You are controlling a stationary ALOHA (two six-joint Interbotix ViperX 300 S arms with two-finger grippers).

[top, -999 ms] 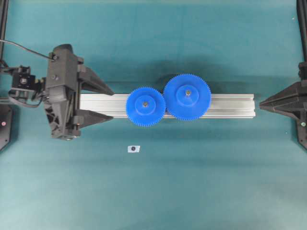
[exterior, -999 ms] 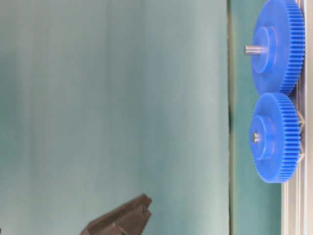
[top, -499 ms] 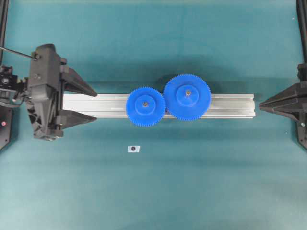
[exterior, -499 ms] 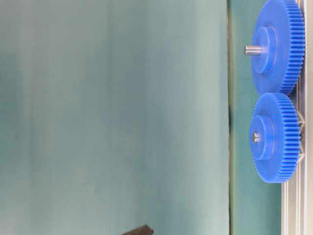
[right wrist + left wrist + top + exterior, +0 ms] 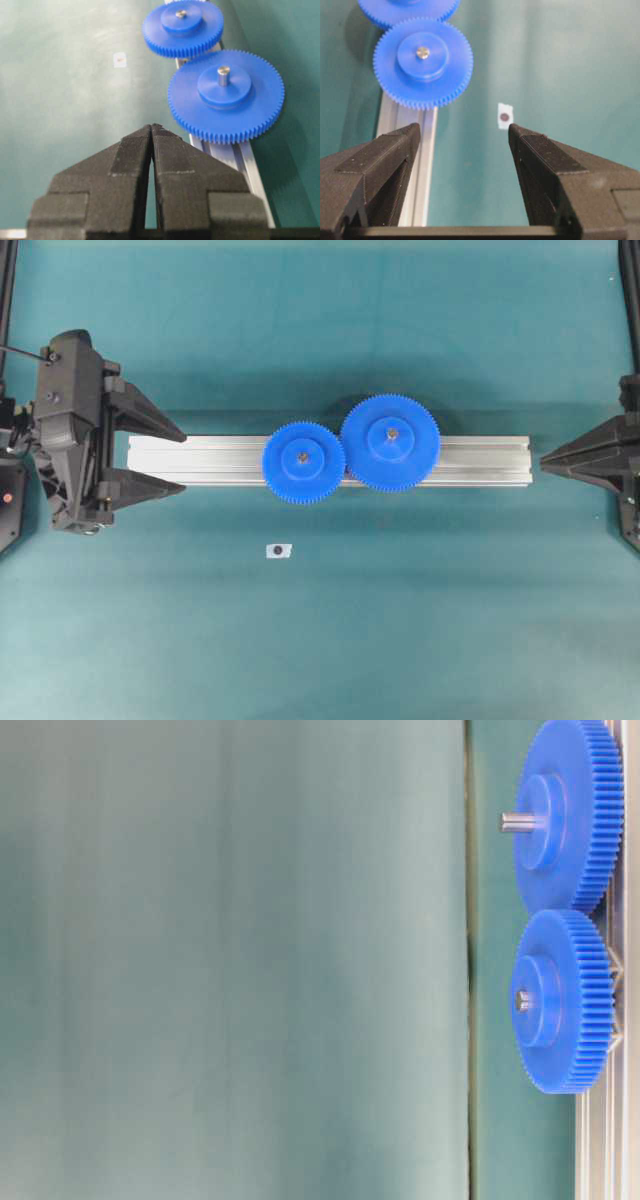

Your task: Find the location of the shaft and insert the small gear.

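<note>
My left claw (image 5: pixel 178 462) stands wide open and empty at the left end of the aluminium rail (image 5: pixel 480 460); my right claw (image 5: pixel 545 457), fingertips pressed together, holds nothing. The small gear (image 5: pixel 303 462) sits on the rail, seated over the shaft (image 5: pixel 423 51) and meshed with the larger gear (image 5: pixel 391 442). A white tag (image 5: pixel 278 551) lies apart on the desk (image 5: pixel 400 630).

Overhead looks straight down; wrist cameras share both gears (image 5: pixel 422 62)
</note>
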